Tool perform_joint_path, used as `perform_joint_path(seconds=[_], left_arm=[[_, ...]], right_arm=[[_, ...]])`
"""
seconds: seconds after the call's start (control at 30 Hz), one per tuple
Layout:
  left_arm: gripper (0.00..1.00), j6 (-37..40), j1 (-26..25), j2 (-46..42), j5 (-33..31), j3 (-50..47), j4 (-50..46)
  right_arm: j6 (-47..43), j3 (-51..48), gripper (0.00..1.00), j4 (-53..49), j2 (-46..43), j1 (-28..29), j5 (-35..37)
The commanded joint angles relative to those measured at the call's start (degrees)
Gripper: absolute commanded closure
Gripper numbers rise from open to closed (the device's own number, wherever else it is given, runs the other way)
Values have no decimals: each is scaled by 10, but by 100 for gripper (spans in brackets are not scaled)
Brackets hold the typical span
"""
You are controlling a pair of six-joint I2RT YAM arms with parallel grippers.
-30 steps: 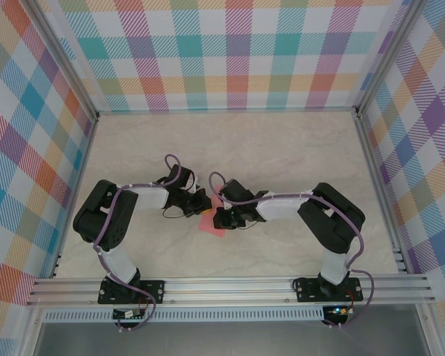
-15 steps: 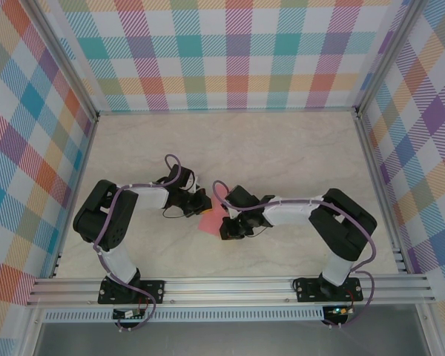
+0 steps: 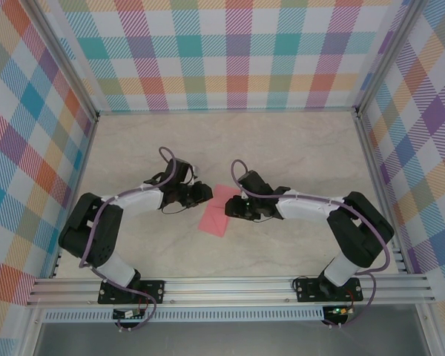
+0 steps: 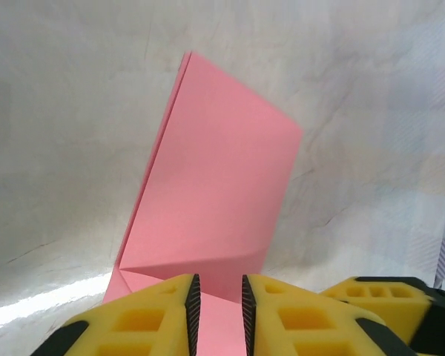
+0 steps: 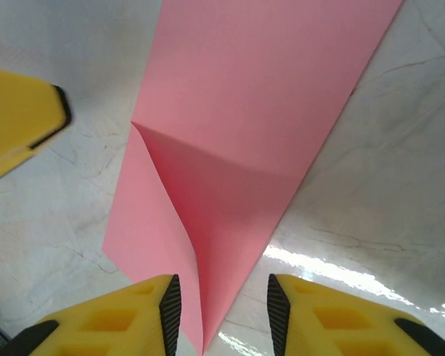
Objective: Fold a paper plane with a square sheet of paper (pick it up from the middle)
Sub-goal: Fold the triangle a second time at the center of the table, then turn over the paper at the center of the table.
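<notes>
Both the left gripper (image 4: pixel 216 311) and right gripper (image 5: pixel 219 311) straddle the folded paper (image 3: pixel 219 211) mid-frame, jaws slightly apart, so its loose flap may spring open or snag.

The left gripper (image 3: pixel 203 192) points toward 3 o'clock, the right gripper (image 3: pixel 231 209) toward 9 o'clock; both jaws stand slightly parted.

One sheet (image 3: pixel 221 211) lay at mid-frame. Two arms stood there, the left arm (image 3: pixel 137 200) and right arm (image 3: pixel 311 204), with two grippers, the left gripper (image 3: pixel 208 192) and right gripper (image 3: pixel 231 210). One table (image 3: pixel 297 148) and three walls (image 3: pixel 230 52) enclosed them.
</notes>
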Motion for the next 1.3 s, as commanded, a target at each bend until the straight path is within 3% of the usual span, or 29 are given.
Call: perform_joint_path(seconds=[0.0,0.17,0.33,0.83,1.27], left_arm=[[73,-20,-1,-43,-62,-31,-21],[61,-35,0,-70,-53,-65,-5],[58,-43,0,-68,-17,-87,24],[60,-64,-1,-21,70,-113,99],[65,-70,-6,26,109,-106,141]], right_arm=[[9,2,60,22,18,-5,-13],[-1,14,60,29,44,-7,-36],[-1,19,66,47,60,-8,-53],[30,8,88,51,58,-15,-29],[41,-10,89,46,49,-18,-16]])
